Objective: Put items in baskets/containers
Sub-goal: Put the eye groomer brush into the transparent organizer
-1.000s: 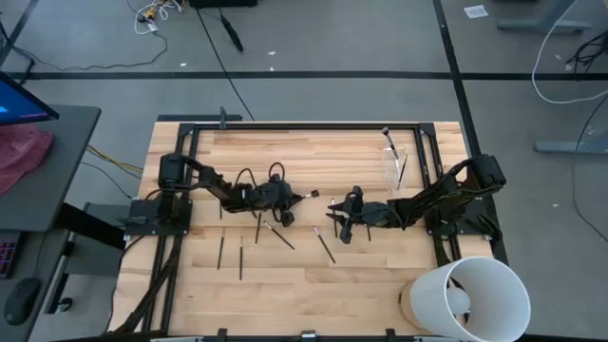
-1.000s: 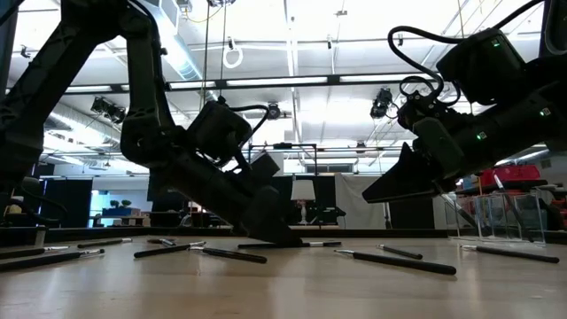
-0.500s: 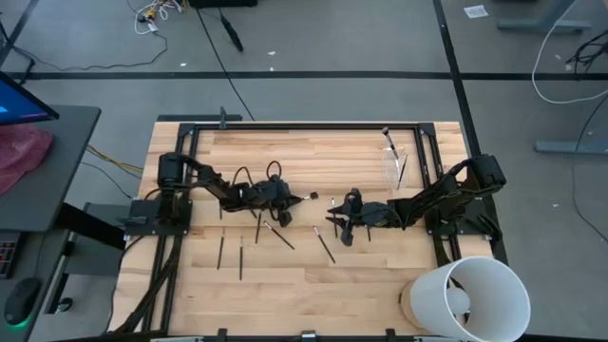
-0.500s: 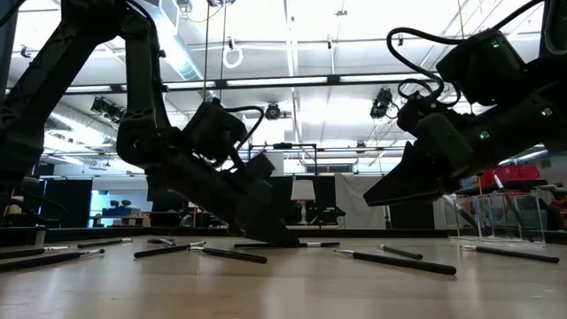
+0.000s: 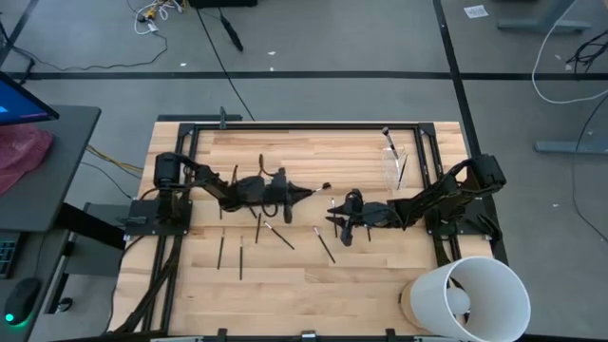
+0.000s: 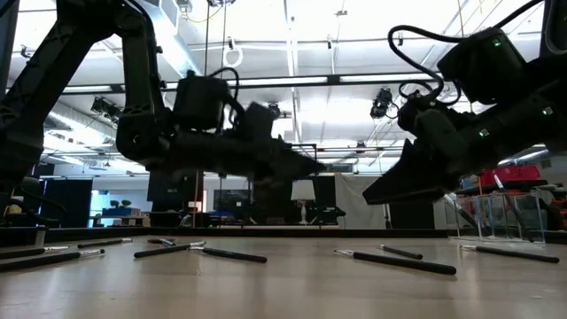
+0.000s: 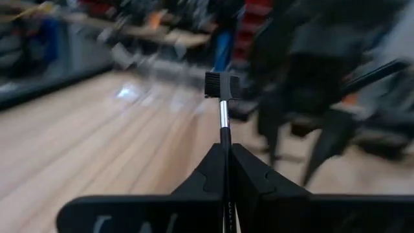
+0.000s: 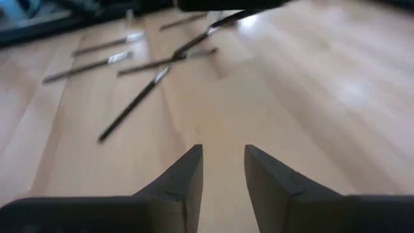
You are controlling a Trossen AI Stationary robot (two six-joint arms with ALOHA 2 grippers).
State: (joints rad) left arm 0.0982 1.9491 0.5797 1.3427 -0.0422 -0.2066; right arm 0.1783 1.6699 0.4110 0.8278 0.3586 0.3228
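My left gripper (image 5: pixel 304 193) is at the table's middle, pointing level toward the right edge and shut on a slender brush (image 5: pixel 321 188) with a small square black head (image 7: pixel 222 85). My right gripper (image 5: pixel 334 213) stands open just to its right, low over bare wood, with nothing between its fingers (image 8: pixel 223 162). Several dark brushes (image 5: pixel 278 234) lie flat on the wood on the near side of the grippers. The clear cup (image 5: pixel 392 163) stands at the far right with brushes leaning in it. My left gripper pinches the brush's thin handle (image 7: pixel 224 139) between its two fingers. The brush runs along the fingers and sticks out past their tips, head toward the table's right edge. The fingers come level from the table's left. The brush is lifted clear and about level.
A large white bucket (image 5: pixel 470 299) lies at the near right corner. A black frame (image 5: pixel 304 123) runs along the table's far edge and sides. More brushes (image 5: pixel 231 255) lie toward the near left. Bare wood spreads along the near edge and the far middle.
My left gripper has risen and tipped from slanting down at the table to pointing level toward the right edge. The brush it holds has come up off the wood with it and now hangs clear.
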